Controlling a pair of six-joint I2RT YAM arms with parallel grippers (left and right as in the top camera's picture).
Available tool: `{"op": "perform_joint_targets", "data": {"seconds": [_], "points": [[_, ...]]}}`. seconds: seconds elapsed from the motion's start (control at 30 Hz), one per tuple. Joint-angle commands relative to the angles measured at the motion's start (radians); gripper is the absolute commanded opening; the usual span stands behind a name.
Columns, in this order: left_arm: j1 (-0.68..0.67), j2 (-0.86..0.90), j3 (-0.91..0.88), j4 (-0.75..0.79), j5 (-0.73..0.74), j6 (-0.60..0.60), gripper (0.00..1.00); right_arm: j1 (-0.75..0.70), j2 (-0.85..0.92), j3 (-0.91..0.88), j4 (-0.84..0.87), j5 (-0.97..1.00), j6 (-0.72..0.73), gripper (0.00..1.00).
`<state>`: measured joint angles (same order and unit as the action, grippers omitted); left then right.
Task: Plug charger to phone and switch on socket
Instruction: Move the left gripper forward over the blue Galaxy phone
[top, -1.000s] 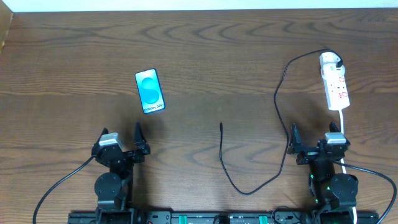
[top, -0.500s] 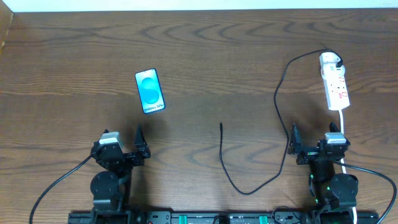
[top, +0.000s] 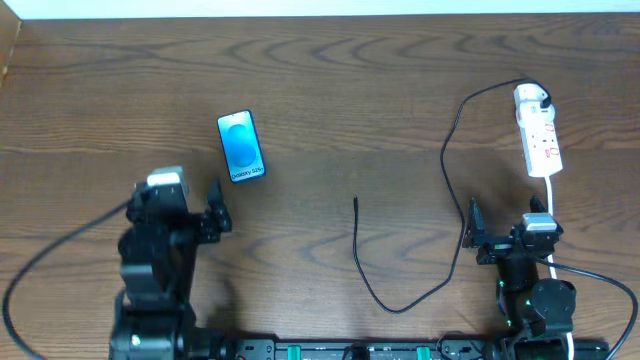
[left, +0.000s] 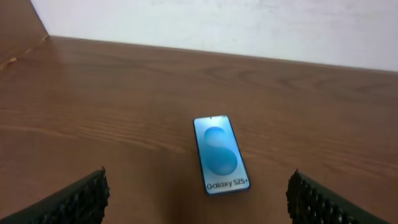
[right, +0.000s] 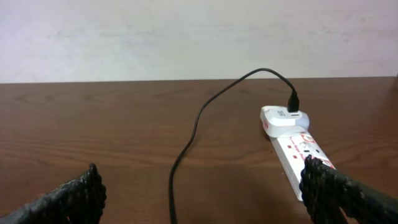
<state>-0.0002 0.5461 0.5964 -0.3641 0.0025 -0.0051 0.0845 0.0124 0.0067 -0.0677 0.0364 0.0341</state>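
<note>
Overhead: the left end effector and right end effector are held wide, empty.
The phone (screen up) is laid near the left one; the charger is plugged into the socket.

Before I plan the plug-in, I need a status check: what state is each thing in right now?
Phone: face up, screen lit, nothing plugged in.
Charger: adapter in the socket, tip loose on the table.
Socket: holds the adapter; switch position cannot be told.
Left gripper: open, empty, facing the phone.
Right gripper: open, empty.
</note>
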Motion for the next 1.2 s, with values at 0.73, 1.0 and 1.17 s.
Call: {"op": "perform_joint_targets", "data": {"seconds": [0.73, 1.0, 1.17], "points": [[0.006, 0.882, 0.777, -0.679, 0.013, 0.008, 0.91, 0.009, -0.006, -0.001, -0.003, 0.010, 0.010, 0.99], [0.006, 0.883, 0.777, -0.679, 0.013, 0.009, 0.91, 0.009, -0.006, -0.001, -0.003, 0.010, 0.010, 0.99], [0.006, 0.883, 0.777, -0.679, 0.013, 0.008, 0.91, 0.009, -0.006, -0.001, -0.003, 0.010, 0.010, 0.99]]}}
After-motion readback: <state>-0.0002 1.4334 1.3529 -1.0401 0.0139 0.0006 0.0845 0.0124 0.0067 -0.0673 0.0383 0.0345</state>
